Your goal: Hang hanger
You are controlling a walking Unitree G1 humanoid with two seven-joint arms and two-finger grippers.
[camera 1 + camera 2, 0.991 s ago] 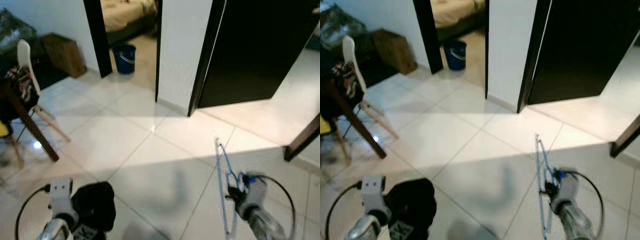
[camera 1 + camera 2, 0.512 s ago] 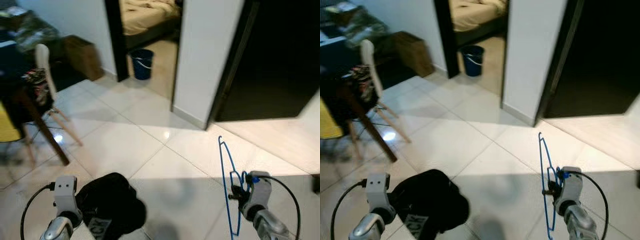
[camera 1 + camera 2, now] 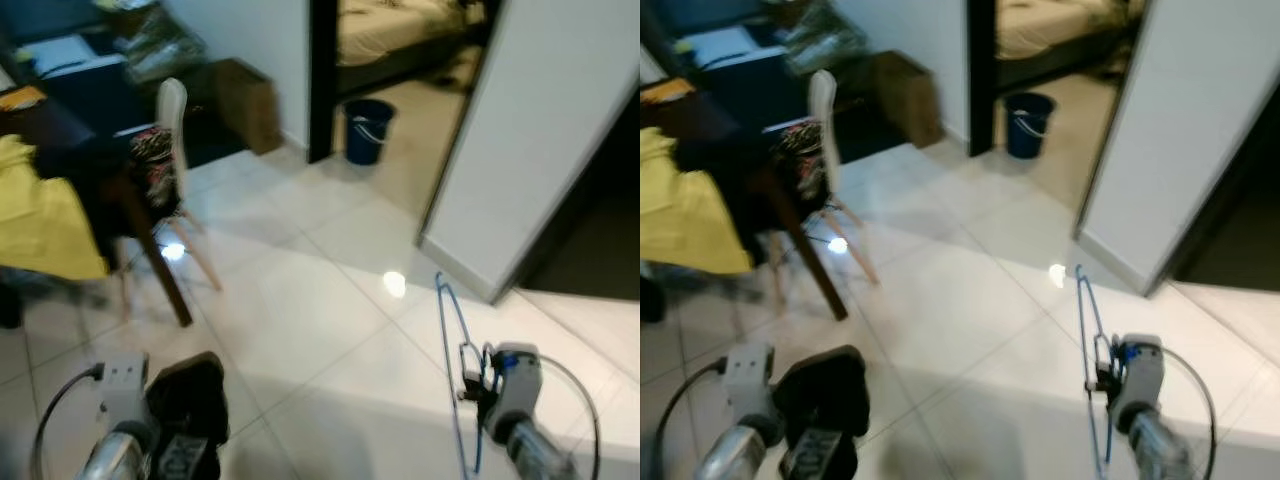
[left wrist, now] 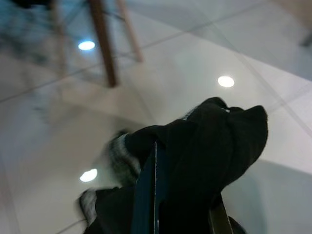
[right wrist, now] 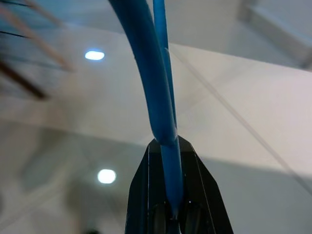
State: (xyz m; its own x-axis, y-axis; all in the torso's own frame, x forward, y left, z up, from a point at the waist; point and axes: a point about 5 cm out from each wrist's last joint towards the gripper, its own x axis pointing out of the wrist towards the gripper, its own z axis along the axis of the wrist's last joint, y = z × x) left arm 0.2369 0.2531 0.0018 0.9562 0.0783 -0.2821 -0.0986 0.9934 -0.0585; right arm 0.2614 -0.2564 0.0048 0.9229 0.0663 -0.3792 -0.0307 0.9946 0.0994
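Note:
A thin blue wire hanger [image 3: 452,360] stands upright on edge at the lower right, held by my right gripper [image 3: 470,385], which is shut on it. In the right wrist view the blue hanger [image 5: 155,92] runs up from between the black fingers [image 5: 141,195]. At the lower left my left gripper [image 3: 812,440] is shut on a bunched black garment [image 3: 190,405]. The left wrist view has that black garment [image 4: 214,146] held between the fingers and partly hiding them.
White tiled floor [image 3: 330,300] lies ahead. At the left stand a dark table with yellow cloth [image 3: 40,215] and a white chair [image 3: 172,130] with clothes on it. A blue bucket [image 3: 366,130] sits in a bedroom doorway; a white wall corner [image 3: 530,150] is at right.
The whole view has swung left: table, chair and yellow cloth have come in, the dark doorway has slid off to the right. Both grippers keep their holds; the garment hangs about as high as before.

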